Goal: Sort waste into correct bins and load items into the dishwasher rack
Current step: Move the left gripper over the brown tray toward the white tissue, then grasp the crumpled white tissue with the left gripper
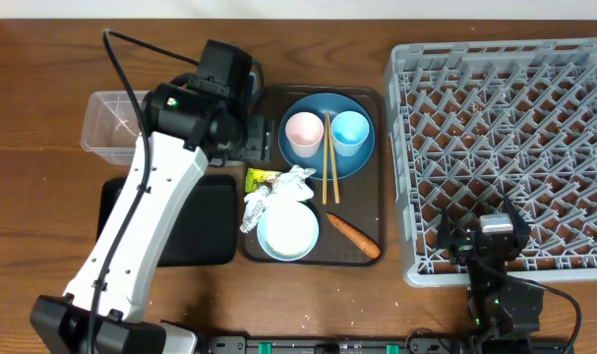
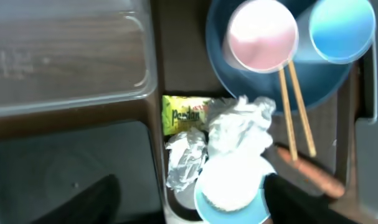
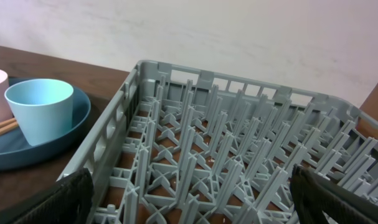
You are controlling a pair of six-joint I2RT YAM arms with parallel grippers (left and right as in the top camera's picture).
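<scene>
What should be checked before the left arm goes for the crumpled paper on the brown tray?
1. Left gripper empty, fingers apart: ok.
2. Crumpled paper uncovered, lying against the bowl and the yellow wrapper: ok.
3. Chopsticks clear of the paper: cannot tell, they pass very close to it.
4. Clear tub open on top, nothing seen inside: ok.
5. Black tray free: cannot tell, the arm hides part of it from above.
6. Right gripper open over the rack, away from the brown tray: ok.
</scene>
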